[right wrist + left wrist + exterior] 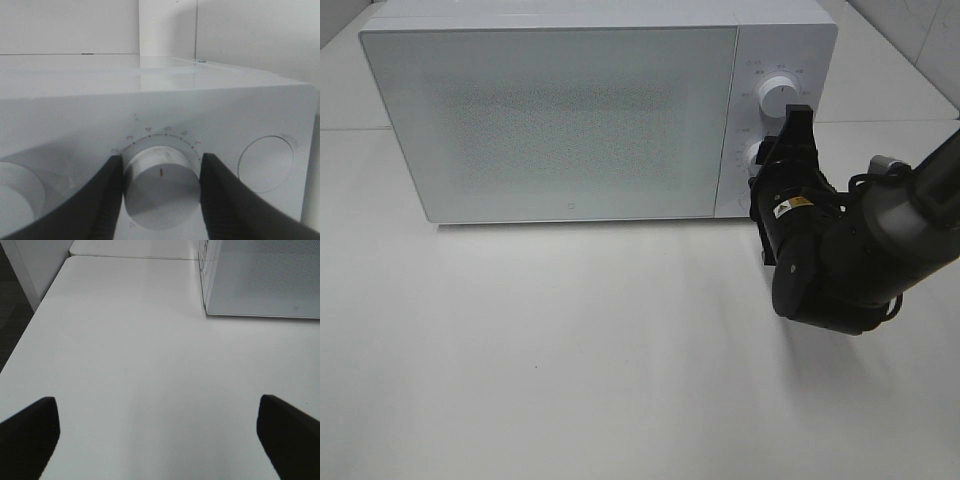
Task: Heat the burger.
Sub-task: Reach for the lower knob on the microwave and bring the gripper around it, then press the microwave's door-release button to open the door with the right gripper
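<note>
The burger is out of view. A white microwave (560, 120) stands at the back of the table with its door shut and its frosted window showing nothing inside. My right gripper (767, 152) is at the control panel. In the right wrist view its two fingers (112, 192) press on either side of the lower dial (161, 192), whose red mark points up at the numbered scale. My left gripper (160, 440) is open and empty, low over the bare table left of the microwave (260, 280); it does not show in the exterior view.
The upper dial (778, 93) sits above the gripped one. A round button (265, 162) is on the panel beside the dial. The white table (570, 350) stretches in front of the microwave; its left edge (30, 325) drops to a dark floor.
</note>
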`<state>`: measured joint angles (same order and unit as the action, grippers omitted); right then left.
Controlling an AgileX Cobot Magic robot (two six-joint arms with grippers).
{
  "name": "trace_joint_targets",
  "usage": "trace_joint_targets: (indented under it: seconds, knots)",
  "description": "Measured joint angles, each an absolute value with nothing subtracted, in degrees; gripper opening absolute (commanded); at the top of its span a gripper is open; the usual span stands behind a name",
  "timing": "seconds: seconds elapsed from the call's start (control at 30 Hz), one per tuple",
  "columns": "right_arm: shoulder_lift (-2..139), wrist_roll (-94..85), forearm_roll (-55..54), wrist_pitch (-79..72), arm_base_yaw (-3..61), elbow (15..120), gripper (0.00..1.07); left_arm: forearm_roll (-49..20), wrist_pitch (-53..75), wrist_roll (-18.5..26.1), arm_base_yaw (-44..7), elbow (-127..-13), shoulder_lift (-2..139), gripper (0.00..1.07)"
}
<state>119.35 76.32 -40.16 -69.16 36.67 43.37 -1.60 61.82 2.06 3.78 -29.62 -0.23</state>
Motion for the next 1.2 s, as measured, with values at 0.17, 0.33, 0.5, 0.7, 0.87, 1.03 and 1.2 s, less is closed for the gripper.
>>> trace_joint_targets:
  seconds: [0.17,0.33,0.5,0.7,0.87,1.03,1.2]
  knots:
    - [119.35,77.58,-39.82,-69.04,36.67,43.37,0.27,-1.6,61.82,2.06,3.78,-29.62,-0.23,1.0]
    - [119.35,77.35,-39.82,-68.98,36.67,43.37,0.31,-1.6,61.82,2.06,3.78,-29.62,-0.23,1.0]
    - [119.35,77.35,-39.82,-68.98,36.67,43.37,0.37,-1.6,61.82,2.06,3.78,-29.62,-0.23,1.0]
    - [119.35,77.12,-39.65,-68.98,36.67,43.37,0.51,-1.6,61.82,2.06,3.78,-29.62,-0.23,1.0]
    - [119.18,74.31,-26.99,-69.16,38.33,44.86,0.81,-1.6,61.82,2.06,3.78,-29.62,-0.23,1.0]
    - [119.18,72.25,-27.73,-69.27,38.33,44.86,0.85,-1.66,61.82,2.06,3.78,-29.62,-0.23,1.0]
    - [119.18,71.1,-27.85,-69.39,38.33,44.86,0.84,-1.66,61.82,2.06,3.78,-29.62,-0.23,1.0]
